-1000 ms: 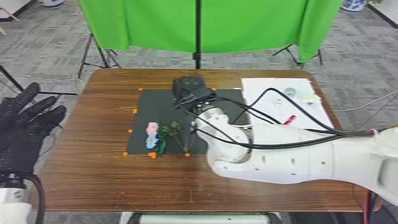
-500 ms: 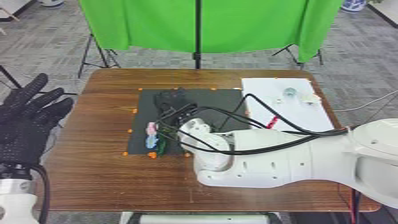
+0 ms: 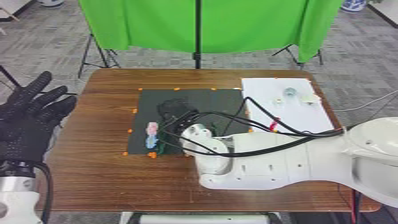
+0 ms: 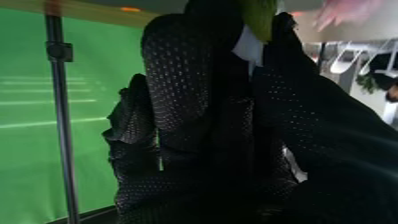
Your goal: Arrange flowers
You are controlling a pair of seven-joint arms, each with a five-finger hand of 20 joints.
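Nearest, the white right arm (image 3: 275,167) comes in from four o'clock over the brown wooden table (image 3: 84,185). At nine o'clock from the tabletop's centre, a pink fabric-like bloom (image 3: 152,127) and a pale blue one (image 3: 151,142) lie on the dark rectangular mat (image 3: 218,99), with thin green stems (image 3: 162,147) beside them. The black-gloved left hand (image 3: 22,120) is spread loosely off the table's edge, towards ten o'clock, empty.

At eleven o'clock the black-gloved right hand (image 3: 178,107) is over the mat. In the wrist view it appears to pinch a yellow-green, leaf-like piece (image 4: 260,17) between thumb and fingers; what flower that belongs to, I cannot tell.

Farther off, at one to two o'clock, a white board (image 3: 302,120) bears a red object (image 3: 274,124) and a small clear, glassy item (image 3: 290,92). A bright green cloth (image 3: 142,30) hangs at twelve.

The step in hand looks like picking up and placing a stem. The next move calls for a steady pinch, a clean lift and the cables kept off the loose blooms.
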